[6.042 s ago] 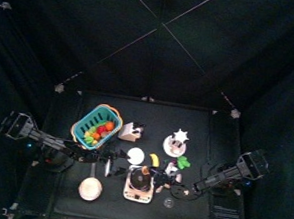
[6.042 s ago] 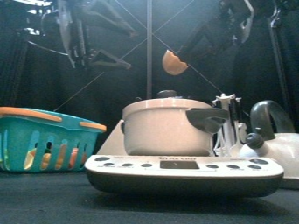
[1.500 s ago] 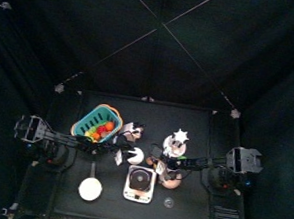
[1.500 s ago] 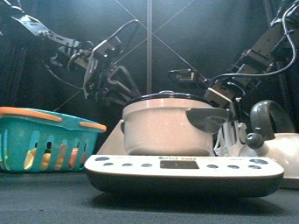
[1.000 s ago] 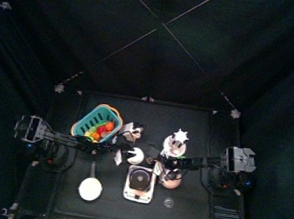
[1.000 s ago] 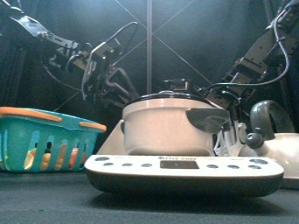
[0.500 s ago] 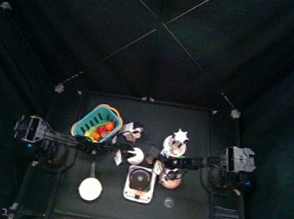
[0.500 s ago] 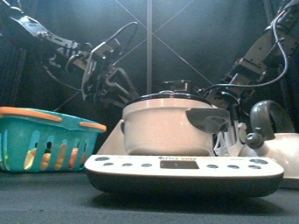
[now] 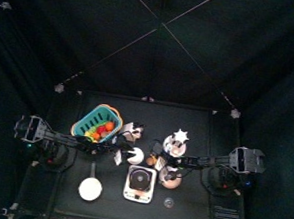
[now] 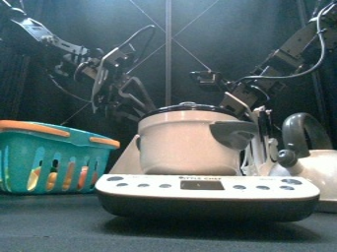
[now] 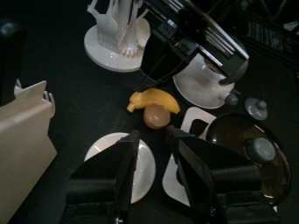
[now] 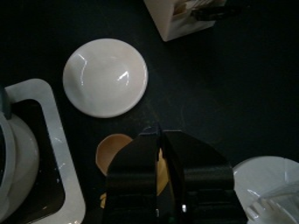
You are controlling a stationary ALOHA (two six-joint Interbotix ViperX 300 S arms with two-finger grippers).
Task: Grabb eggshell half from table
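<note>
My right gripper [image 12: 160,175] is narrowed beside the eggshell half [image 12: 112,150] – its rim is outside the jaws, just above the table [image 12: 211,96]; I judge opening them comes next.

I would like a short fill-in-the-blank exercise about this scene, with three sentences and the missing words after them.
1. Seen from the front, the basket standing left of the cooker has the colour ____.
2. In the right wrist view, the right gripper is nearly shut beside a tan ____ half.
3. The left gripper hangs in the air with its jaws ____.

Missing words: teal; eggshell; open
</note>
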